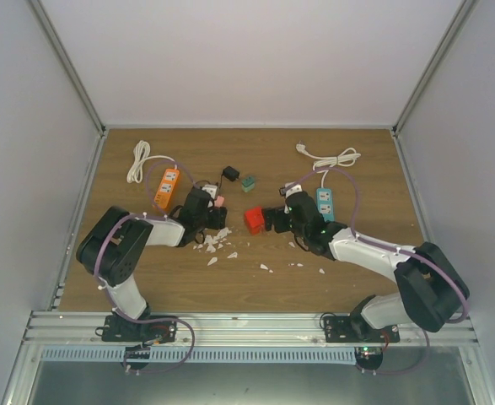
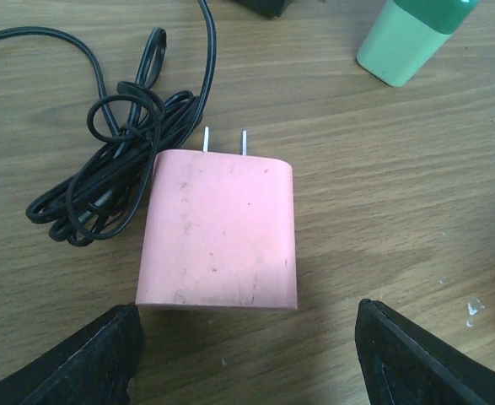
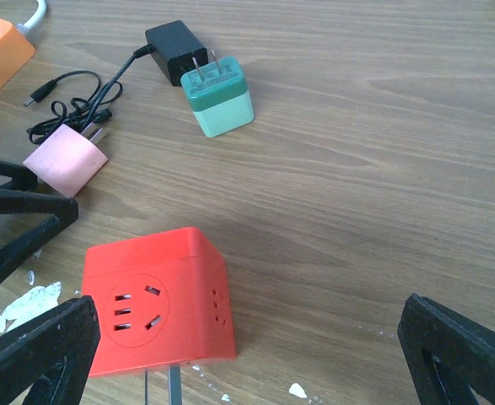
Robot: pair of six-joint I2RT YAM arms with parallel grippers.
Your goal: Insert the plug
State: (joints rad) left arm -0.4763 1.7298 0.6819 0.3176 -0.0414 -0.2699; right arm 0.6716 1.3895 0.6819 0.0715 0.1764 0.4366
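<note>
A pink plug (image 2: 217, 228) lies flat on the wooden table, its two prongs (image 2: 224, 140) pointing away from me. My left gripper (image 2: 247, 354) is open just behind the plug's near end, its fingers (image 2: 78, 363) wider than the plug and not touching it. From above, the pink plug (image 1: 219, 201) shows at the left gripper (image 1: 209, 207). A red socket cube (image 3: 158, 299) stands with its socket face toward my right wrist camera, close to the left finger of my open right gripper (image 3: 247, 354). In the top view, the red cube (image 1: 254, 220) sits just left of the right gripper (image 1: 272, 219).
A coiled black cable (image 2: 112, 160) lies left of the pink plug. A green plug (image 3: 220, 99) and a black adapter (image 3: 175, 51) lie farther back. An orange power strip (image 1: 167, 187) is at the left and a teal one (image 1: 325, 203) at the right. White scraps (image 1: 217, 240) litter the middle.
</note>
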